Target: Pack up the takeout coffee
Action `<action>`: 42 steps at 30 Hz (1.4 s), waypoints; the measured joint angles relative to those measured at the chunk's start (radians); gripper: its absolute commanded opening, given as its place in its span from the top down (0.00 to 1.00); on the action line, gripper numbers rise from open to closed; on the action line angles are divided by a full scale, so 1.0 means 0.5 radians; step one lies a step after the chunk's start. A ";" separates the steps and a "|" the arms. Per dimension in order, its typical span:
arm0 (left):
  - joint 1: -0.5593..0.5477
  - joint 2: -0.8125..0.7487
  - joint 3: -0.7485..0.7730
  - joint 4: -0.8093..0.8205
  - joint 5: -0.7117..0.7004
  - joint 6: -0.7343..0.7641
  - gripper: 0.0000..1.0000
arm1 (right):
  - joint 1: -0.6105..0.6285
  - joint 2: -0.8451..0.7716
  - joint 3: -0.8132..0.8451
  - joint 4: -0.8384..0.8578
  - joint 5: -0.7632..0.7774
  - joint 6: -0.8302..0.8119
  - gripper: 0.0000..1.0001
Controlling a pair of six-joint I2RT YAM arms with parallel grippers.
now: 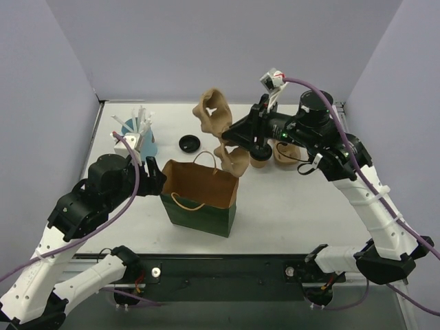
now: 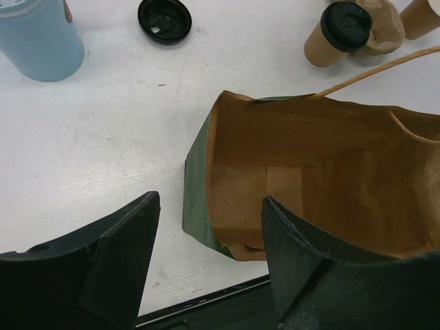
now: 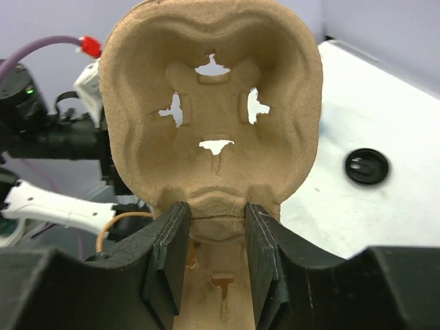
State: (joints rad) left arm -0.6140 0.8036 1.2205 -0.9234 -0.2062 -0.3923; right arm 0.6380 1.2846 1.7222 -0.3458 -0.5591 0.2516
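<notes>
— Well, where does the takeout coffee [image 2: 335, 36] stand?

— On the white table [image 1: 295, 206], upright, black lid on, beyond the far rim of the paper bag [image 2: 196, 185] and outside it. Part of the pulp cup carrier [image 3: 213, 103] sits just beside it, and past that is a second tan cup [image 2: 421, 15] whose top is cut off by the frame.

— Does either arm have it?

— No. The right gripper [image 3: 214, 227] is pinching the cup carrier at its narrow waist, one pad on each side. The carrier hangs in the air on edge, its lower end near the bag's far right corner. The coffee is low beside that arm's wrist, and no finger is on it.

— And the left gripper [image 2: 210, 230]?

— Spread wide and holding nothing. It hovers at the bag's left side, with one finger over the bare table and the other over the open mouth. Whether it touches the paper cannot be told.

— Anything else out there?

— A loose black lid [image 1: 189, 143] lies flat beyond the bag. Left of it is a blue cup [image 1: 130, 127] of white straws.
</notes>
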 measured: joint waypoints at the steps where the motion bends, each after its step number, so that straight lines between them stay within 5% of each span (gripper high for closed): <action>1: 0.002 -0.018 -0.014 -0.002 0.015 -0.018 0.31 | 0.035 0.000 -0.022 0.030 -0.021 0.020 0.68; 14: 0.003 -0.083 -0.113 0.005 0.069 -0.101 0.36 | 0.398 0.020 -0.172 0.375 -0.120 0.195 0.68; 30: 0.005 -0.143 -0.198 0.040 0.070 -0.151 0.47 | 0.455 0.169 -0.307 0.458 -0.092 0.181 0.69; 34: 0.013 -0.131 -0.232 0.072 0.084 -0.153 0.64 | 0.458 0.206 -0.356 0.440 -0.053 0.150 0.69; 42: 0.014 -0.126 -0.263 0.139 0.093 -0.153 0.80 | 0.562 0.220 -0.387 0.282 0.154 -0.080 0.69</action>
State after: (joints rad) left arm -0.6071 0.7406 1.0889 -0.8539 -0.1596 -0.4686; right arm 0.9188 1.3949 1.5288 -0.2050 -0.4820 0.2115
